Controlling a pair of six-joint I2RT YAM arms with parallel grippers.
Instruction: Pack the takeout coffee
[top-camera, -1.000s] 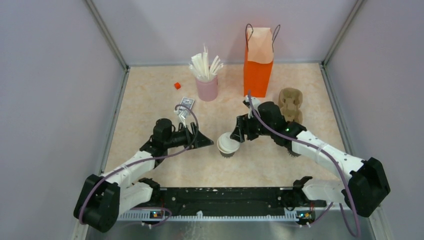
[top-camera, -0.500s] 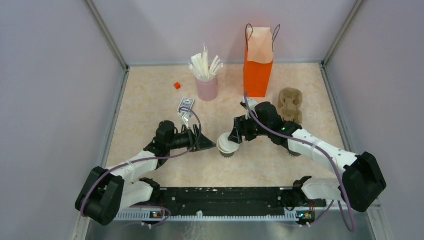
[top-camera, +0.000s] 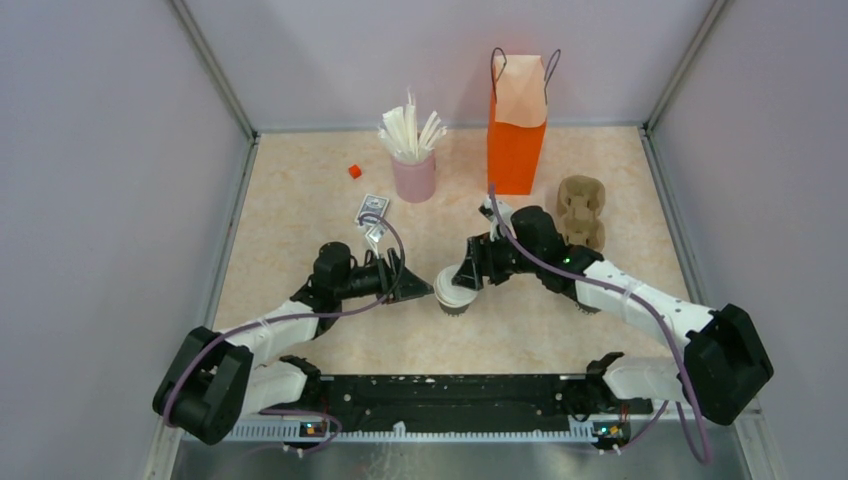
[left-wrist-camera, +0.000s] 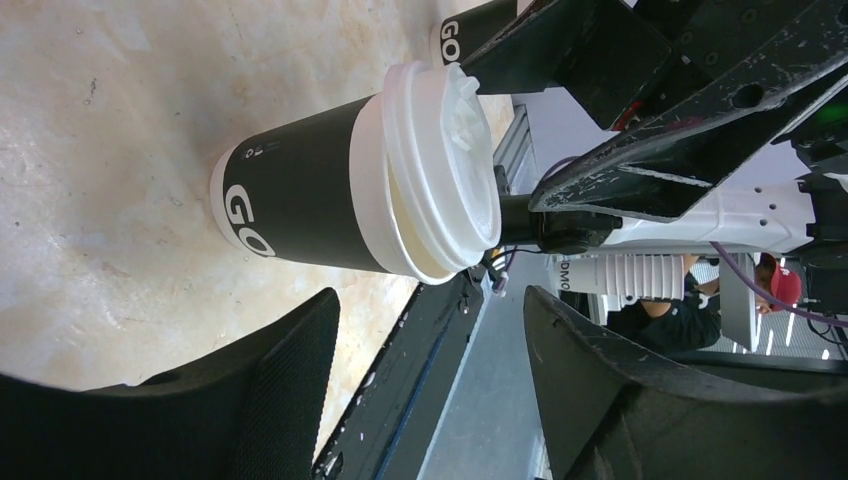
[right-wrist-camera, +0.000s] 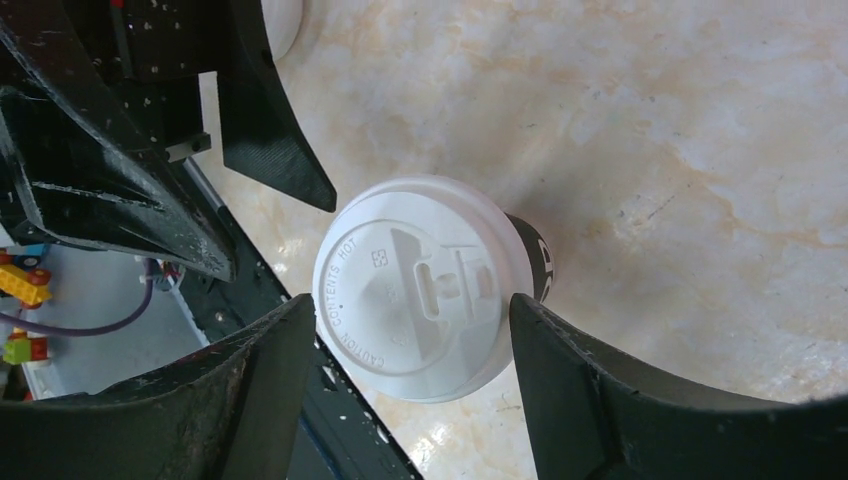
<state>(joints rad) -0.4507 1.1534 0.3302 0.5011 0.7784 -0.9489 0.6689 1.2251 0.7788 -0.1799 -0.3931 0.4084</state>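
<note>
Seeing the takeout coffee (top-camera: 455, 292) standing upright on the worktop (top-camera: 300, 210), near the middle and closer to the arms than to the back wall. Wearing a round white lid on top of a dark cup with white letters on its side. Sitting right between the two tools, flat on the worktop and not lifted.

Reaching in from the left with the left tool (left-wrist-camera: 430, 300), lying low and pointing at the side of the cup. Holding its fingers wide apart, with nothing between them. Sitting just beside the cup and not touching it.

Hanging over the cup from the right with the right tool (right-wrist-camera: 410, 300). Holding its fingers wide apart too, one on each side of the white lid, very close to the rim. Touching the rim or not: too hard to tell.

Standing at the back, well apart from the coffee: a tall orange bag (top-camera: 516, 140), open at the top, with dark handles. Standing left of the bag: a pink cup (top-camera: 413, 180) full of white sticks. Lying right of the bag: a brown cardboard cup holder (top-camera: 582, 210). Lying near the pink cup: a tiny orange block (top-camera: 354, 171) and a small grey packet (top-camera: 373, 207).
</note>
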